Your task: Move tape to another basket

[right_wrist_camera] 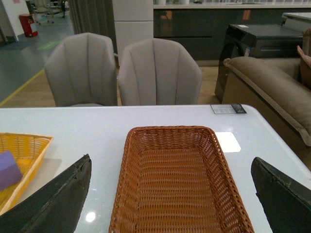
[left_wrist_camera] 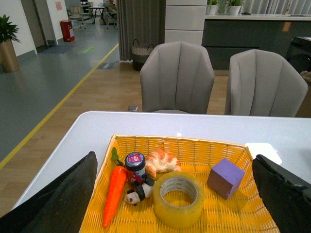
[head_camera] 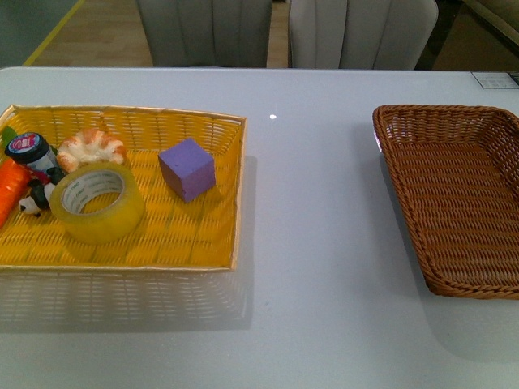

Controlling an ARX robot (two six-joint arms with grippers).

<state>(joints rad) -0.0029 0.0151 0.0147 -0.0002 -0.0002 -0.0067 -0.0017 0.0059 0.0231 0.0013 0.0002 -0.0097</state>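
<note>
- tape [head_camera: 97, 201]: lower left of the front view, inside the yellow basket [head_camera: 238, 194]. It lies on a flat face with the core hole upward and its axis near upright. A croissant [head_camera: 91, 147] sits just behind it; the purple cube [head_camera: 187, 168] stands apart at its right.
- basket [head_camera: 442, 107]: brown wicker at the right edge of the frame, long axis running away from the camera.
- table [head_camera: 316, 243]: a bare white strip lies between the two baskets.
- left gripper [left_wrist_camera: 175, 156], right gripper [right_wrist_camera: 171, 159]: fingers spread wide apart.

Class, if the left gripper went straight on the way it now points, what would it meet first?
Probably the tape, which lies centred ahead of the open left gripper in the yellow basket; depth is uncertain.
</note>
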